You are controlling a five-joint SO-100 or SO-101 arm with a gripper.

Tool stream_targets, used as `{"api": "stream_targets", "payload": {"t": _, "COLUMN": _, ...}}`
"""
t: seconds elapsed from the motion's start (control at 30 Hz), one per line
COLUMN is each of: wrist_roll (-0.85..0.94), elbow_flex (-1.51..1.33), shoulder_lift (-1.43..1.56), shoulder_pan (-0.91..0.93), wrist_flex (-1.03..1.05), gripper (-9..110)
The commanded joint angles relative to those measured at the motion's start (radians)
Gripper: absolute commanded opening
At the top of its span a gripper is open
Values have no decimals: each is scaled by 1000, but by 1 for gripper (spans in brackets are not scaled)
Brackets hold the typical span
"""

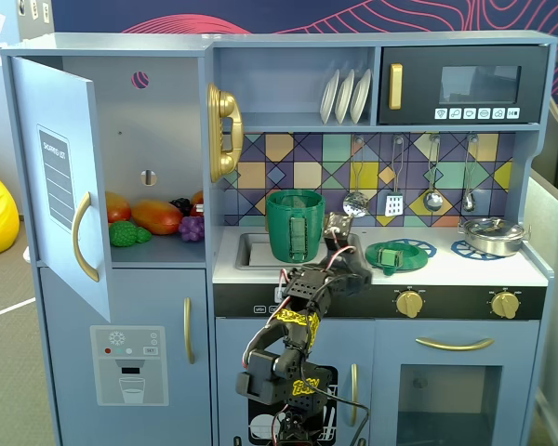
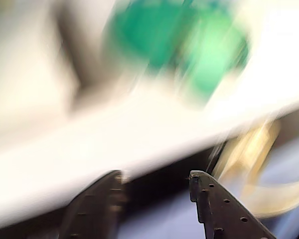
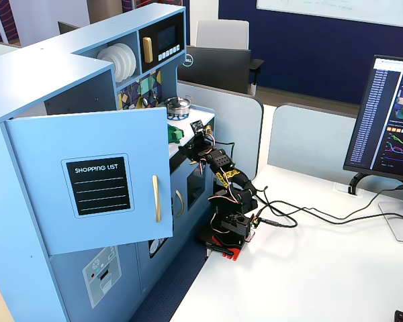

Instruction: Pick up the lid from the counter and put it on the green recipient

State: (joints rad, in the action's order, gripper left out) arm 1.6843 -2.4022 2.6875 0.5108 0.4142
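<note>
"SHOPPING LIST" on cupboard door point(image 3: 97, 188); "DELL" on monitor back point(image 3: 186, 62).

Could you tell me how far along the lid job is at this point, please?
Nothing looks completed yet. The lid lies on the counter over a blue burner ring, right of the green recipient, whose top is uncovered. In hand: the tool is raised at counter height between pot and lid; the blurred wrist view shows its fingers apart and empty. Left: grasp the lid, lift it, and set it on the recipient.

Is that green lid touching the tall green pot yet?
Apart. A fixed view shows the lid lying on a blue burner ring, with bare counter between it and the pot.
</note>
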Motion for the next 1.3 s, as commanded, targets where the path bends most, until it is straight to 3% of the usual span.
{"api": "stream_targets", "payload": {"t": 0.0, "wrist_roll": -20, "elbow_flex": -21, "shoulder_lift": -55, "shoulder_pan": 77, "wrist_flex": -305, "gripper": 24}}
{"api": "stream_targets", "payload": {"t": 0.23, "wrist_roll": -60, "elbow_flex": -83, "shoulder_lift": -114, "shoulder_pan": 152, "wrist_flex": -492, "gripper": 41}}
{"api": "stream_targets", "payload": {"t": 0.43, "wrist_roll": -71, "elbow_flex": -69, "shoulder_lift": -173, "shoulder_pan": 172, "wrist_flex": -554, "gripper": 48}}
{"api": "stream_targets", "payload": {"t": 1.0, "wrist_roll": -28, "elbow_flex": 262, "shoulder_lift": -560, "shoulder_pan": 112, "wrist_flex": -572, "gripper": 43}}
{"api": "stream_targets", "payload": {"t": 1.27, "wrist_roll": -26, "elbow_flex": 288, "shoulder_lift": -612, "shoulder_pan": 72, "wrist_flex": -575, "gripper": 39}}
